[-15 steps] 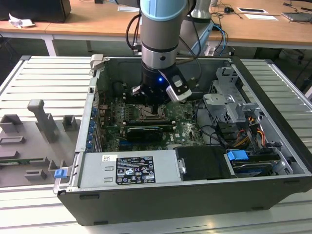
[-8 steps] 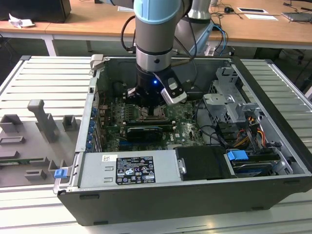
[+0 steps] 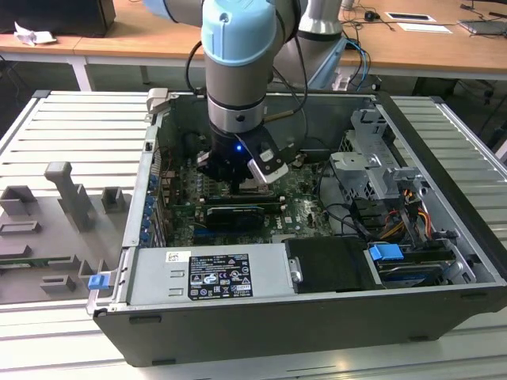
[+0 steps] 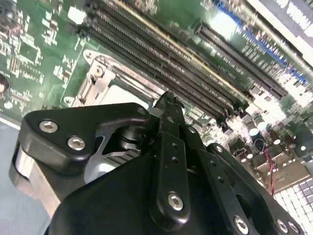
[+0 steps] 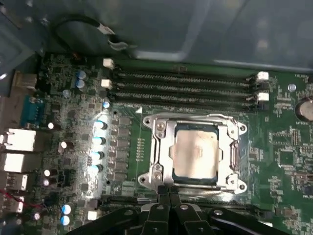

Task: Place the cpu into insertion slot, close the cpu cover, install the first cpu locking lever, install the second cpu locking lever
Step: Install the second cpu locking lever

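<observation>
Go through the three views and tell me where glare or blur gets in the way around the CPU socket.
Exterior view: the arm blocks the socket area, and a blue light glows at its wrist. First wrist view: the cpu sits in the insertion slot under the cpu cover, with glare washing out the capacitors beside it. Second wrist view: the tool looms close, and the board's far corner is overexposed.

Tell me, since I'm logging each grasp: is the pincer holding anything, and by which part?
Nothing is held. In the first wrist view the pincer sits shut at the edge of the cpu cover, which lies down over the cpu in its slot.
</observation>
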Tool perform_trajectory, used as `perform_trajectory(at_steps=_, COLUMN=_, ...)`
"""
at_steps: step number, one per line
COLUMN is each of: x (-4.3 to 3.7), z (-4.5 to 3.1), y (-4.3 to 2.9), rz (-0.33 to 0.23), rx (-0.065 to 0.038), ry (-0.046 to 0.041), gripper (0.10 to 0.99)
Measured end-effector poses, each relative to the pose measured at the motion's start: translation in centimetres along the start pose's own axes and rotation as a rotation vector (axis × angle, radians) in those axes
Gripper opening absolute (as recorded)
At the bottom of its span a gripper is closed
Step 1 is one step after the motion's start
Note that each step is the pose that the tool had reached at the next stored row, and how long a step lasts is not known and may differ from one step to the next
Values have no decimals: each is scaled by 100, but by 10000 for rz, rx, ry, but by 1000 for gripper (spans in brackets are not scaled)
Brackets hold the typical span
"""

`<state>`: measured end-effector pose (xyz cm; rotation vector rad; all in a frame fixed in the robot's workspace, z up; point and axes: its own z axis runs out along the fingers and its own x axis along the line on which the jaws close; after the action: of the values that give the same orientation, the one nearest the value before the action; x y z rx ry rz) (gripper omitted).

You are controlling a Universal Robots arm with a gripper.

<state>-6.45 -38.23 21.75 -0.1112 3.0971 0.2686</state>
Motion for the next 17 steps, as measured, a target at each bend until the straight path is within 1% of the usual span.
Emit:
perform_trajectory(at_steps=2, x=39, z=5, y=-28, rz=3, rx=-156, ry=-13, gripper=106)
perform_trajectory(at_steps=3, x=87, z=11, y=-55, rz=3, rx=-289, ry=-21, gripper=106)
perform_trajectory(at_steps=4, x=113, z=11, y=-71, rz=5, rx=-348, ry=-25, gripper=106)
perform_trajectory(at_steps=5, x=119, z=14, y=-96, rz=7, rx=-510, ry=-37, gripper=106)
perform_trajectory(at_steps=7, x=133, z=10, y=-180, rz=14, rx=-802, ry=-59, gripper=106)
perform_trajectory(at_steps=8, x=138, z=17, y=-204, rz=17, rx=-896, ry=-66, gripper=106)
perform_trajectory(at_steps=10, x=143, z=71, y=-216, rz=19, rx=-937, ry=-69, gripper=106)
perform_trajectory(at_steps=12, x=149, z=92, y=-220, rz=18, rx=-975, ry=-72, gripper=106)
perform_trajectory(at_steps=14, x=158, z=108, y=-222, rz=20, rx=-1078, ry=-79, gripper=106)
perform_trajectory(at_steps=16, x=166, z=127, y=-225, rz=27, rx=-1236, ry=-91, gripper=106)
perform_trajectory(at_steps=17, x=167, z=133, y=-226, rz=28, rx=-1285, ry=-95, gripper=106)
